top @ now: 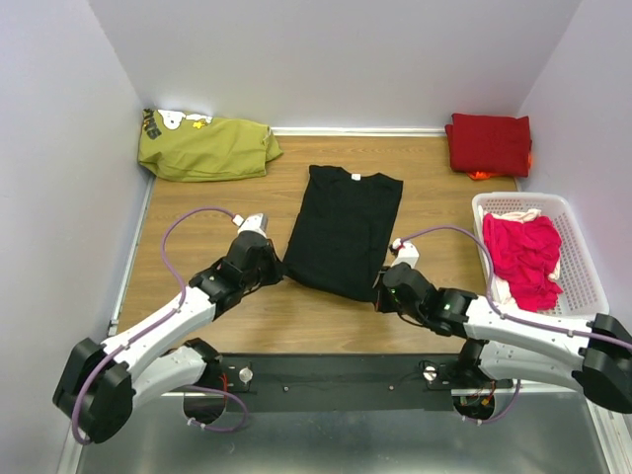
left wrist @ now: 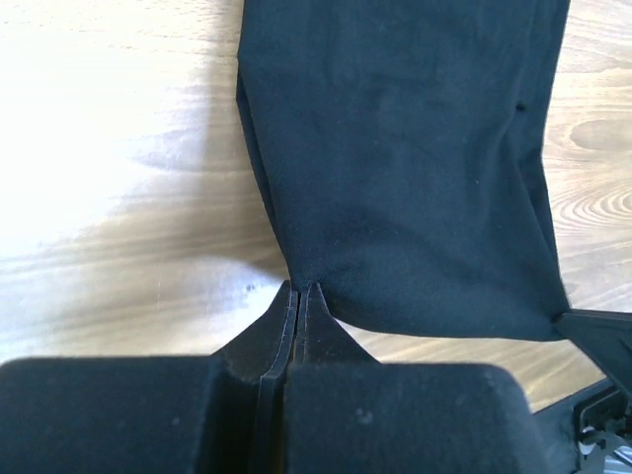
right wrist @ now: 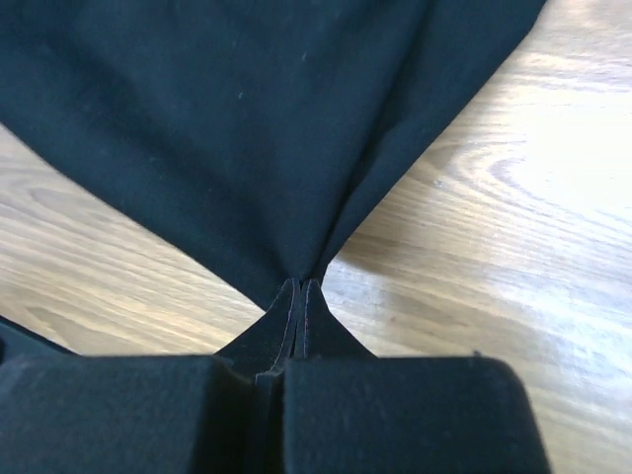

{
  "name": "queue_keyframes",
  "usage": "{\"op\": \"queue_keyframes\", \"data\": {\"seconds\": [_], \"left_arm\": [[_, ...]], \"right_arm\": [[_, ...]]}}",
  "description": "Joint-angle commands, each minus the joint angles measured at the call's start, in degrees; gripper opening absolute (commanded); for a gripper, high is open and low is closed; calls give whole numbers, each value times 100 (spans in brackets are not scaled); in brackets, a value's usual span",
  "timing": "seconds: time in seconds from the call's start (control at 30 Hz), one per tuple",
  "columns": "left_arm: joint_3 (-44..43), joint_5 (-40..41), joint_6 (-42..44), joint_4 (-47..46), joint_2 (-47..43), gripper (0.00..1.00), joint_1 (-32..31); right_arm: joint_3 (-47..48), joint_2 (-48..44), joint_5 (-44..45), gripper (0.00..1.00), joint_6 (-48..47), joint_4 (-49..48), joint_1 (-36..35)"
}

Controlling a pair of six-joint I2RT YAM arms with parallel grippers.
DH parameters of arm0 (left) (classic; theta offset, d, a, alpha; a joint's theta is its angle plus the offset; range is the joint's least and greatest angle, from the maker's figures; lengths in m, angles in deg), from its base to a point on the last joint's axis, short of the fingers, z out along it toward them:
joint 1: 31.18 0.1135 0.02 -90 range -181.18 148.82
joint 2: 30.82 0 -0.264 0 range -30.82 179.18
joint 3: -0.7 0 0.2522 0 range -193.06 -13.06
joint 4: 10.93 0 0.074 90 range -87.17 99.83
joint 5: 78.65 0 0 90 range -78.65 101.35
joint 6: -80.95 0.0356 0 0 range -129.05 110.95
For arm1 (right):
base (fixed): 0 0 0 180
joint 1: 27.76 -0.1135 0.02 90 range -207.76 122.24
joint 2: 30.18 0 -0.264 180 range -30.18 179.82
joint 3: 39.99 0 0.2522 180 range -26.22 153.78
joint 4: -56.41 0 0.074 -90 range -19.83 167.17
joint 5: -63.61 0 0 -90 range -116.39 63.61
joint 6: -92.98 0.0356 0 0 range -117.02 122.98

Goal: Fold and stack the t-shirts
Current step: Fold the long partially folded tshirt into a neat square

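A black t-shirt (top: 343,229) is in the middle of the wooden table, its near edge lifted, folded lengthwise, collar toward the back. My left gripper (top: 278,265) is shut on its near left corner; in the left wrist view the cloth (left wrist: 405,158) runs into the closed fingertips (left wrist: 299,288). On the near right corner my right gripper (top: 383,288) is shut too, the fabric (right wrist: 247,128) gathered into a pinch at its tips (right wrist: 300,283). A dark red t-shirt (top: 489,143) sits folded at the back right. Bright pink t-shirts (top: 523,257) are heaped in a white basket (top: 585,267).
An olive-green garment (top: 205,148) with a white and yellow print lies crumpled at the back left corner. Walls close the table on the left, back and right. Something orange (top: 482,175) peeks out under the red shirt.
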Motion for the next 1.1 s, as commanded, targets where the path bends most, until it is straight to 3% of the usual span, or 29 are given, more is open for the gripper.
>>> {"op": "queue_keyframes", "data": {"seconds": [0.0,0.3,0.83,1.07], "left_arm": [[-282,613,-222,714,-495,0,-162],[-810,1106,-187,1066,-488,0,-189],[-2752,1941,455,847,1567,0,-259],[-3753,2204,701,811,2395,0,-259]], "right_arm": [[375,-319,900,1,407,1008,-255],[1007,-671,1848,1,346,1588,-334],[2133,-83,3729,1,-287,1729,-325],[2405,382,4047,1,-199,1686,34]]}}
